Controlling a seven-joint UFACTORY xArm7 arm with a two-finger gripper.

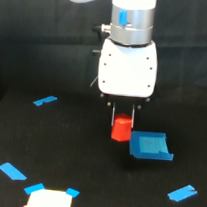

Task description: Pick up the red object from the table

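Filling the exterior view, the matte black table carries blue tape strips at left and lower right, against a black backdrop. At frame centre the gripper has its thin jaws narrowed on the red object. A blue rectangular patch sits just right of it.

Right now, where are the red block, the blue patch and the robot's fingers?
Red block (121, 129): exterior view, front face.
Blue patch (149, 145): exterior view, its middle.
Fingers (113, 115): exterior view, the thin finger on the view's left.
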